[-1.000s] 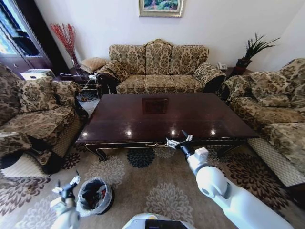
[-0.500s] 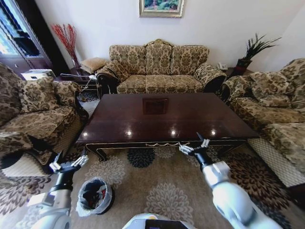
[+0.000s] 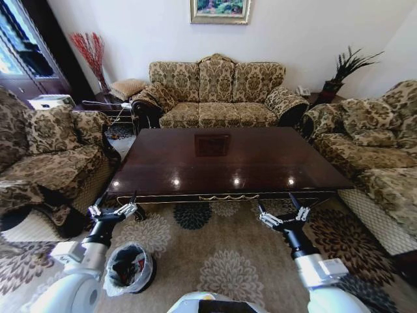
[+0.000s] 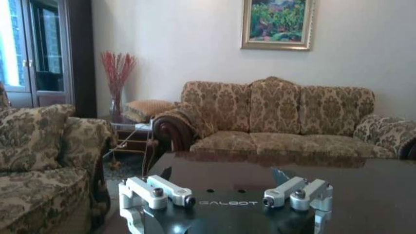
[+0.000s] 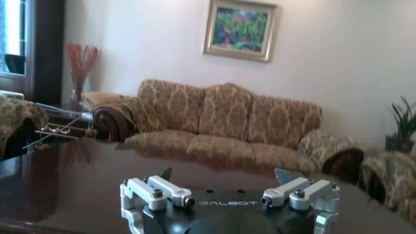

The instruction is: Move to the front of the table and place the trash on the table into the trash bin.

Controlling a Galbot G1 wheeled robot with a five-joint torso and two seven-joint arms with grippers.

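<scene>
With both grippers' fingers (image 3: 264,219) spread, empty.

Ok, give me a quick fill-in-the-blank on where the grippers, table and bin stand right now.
1. Both the left gripper and the right gripper have their fingers ____.
2. The trash bin stands on the carpet beside the robot's ____ arm.
3. Each gripper is raised in front of the near edge of the ____.
4. Neither gripper ____ anything.

Missing words: open; left; table; holds
</scene>
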